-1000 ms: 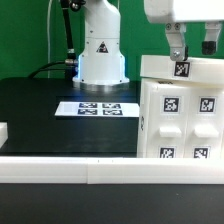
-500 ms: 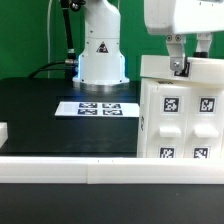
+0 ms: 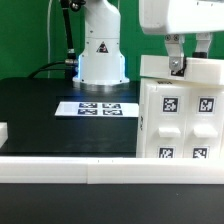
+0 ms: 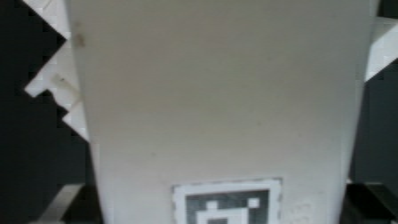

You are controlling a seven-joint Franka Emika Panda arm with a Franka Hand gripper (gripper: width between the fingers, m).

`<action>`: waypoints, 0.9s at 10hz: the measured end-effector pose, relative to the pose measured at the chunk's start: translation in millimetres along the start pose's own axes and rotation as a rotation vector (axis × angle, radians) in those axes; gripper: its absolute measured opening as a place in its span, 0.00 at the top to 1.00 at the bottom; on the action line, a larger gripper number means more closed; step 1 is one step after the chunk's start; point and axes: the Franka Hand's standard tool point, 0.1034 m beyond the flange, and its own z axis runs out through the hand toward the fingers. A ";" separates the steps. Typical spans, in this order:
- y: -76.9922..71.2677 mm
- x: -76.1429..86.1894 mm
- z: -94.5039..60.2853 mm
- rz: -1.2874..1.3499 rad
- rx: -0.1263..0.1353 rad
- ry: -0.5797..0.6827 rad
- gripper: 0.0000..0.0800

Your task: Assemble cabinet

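Directly beneath the gripper [image 3: 177,55] sits the cabinet [image 3: 185,110], its top slab level with the fingertips and its tagged front panels below. Over the last second the hand has drifted a little toward the exterior view's left and settled slightly lower, so 1 finger now stands against the tag on the cabinet's top edge – a sign, I judge, that the arm's business is a grasp or push of that top piece (no part has shifted yet). Whether the jaws are wide or pinched I cannot tell. Well off to the gripper's side lies the marker board [image 3: 97,107]. The wrist view shows the cabinet's white top piece with its tag; the cabinet's right side is cut off in the exterior view.
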 end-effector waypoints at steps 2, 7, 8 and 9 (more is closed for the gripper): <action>0.0 -0.1 0.1 0.154 0.000 0.000 0.31; 1.0 -0.7 1.0 0.697 0.005 0.045 0.30; 1.4 -0.7 1.1 0.781 0.006 0.047 0.30; 1.6 -0.6 1.3 0.843 0.007 0.048 0.30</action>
